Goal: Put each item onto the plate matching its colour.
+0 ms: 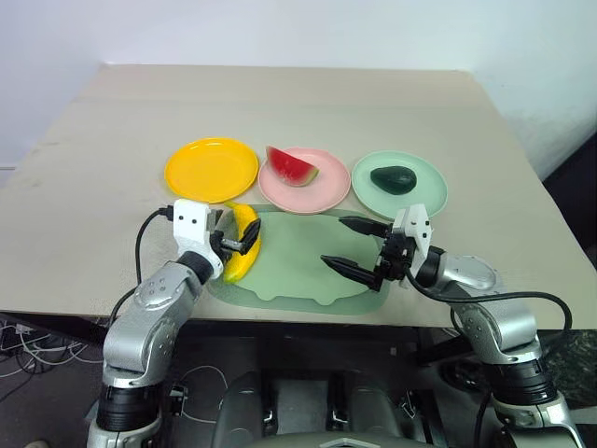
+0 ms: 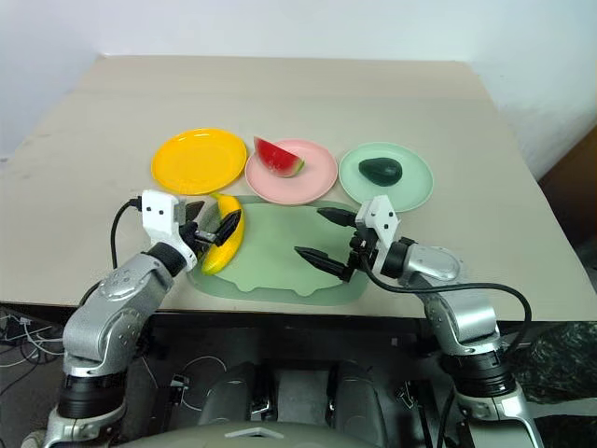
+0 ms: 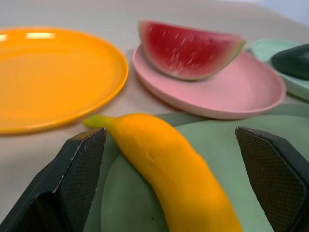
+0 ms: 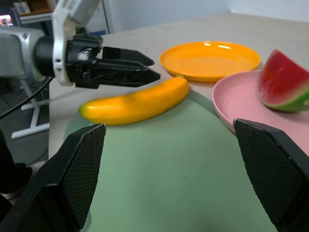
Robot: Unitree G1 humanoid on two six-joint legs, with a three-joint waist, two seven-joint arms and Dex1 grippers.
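We see the left claw (image 1: 239, 241) spread wide around the banana (image 1: 244, 242) on the mat (image 1: 308, 271) near the desk's (image 1: 93, 168) front edge; right claw (image 1: 353, 245) gapes empty.

Light was bright, even and diffuse, with soft, short shadows under the plates on the table (image 1: 93, 187). The yellow-orange plate (image 3: 53, 77) carried 2 pale glare streaks on its far rim. In the left wrist view the banana (image 3: 169, 174) and black fingers (image 3: 72, 183) were fairly sharp; the watermelon wedge (image 3: 188, 48) looked softer.
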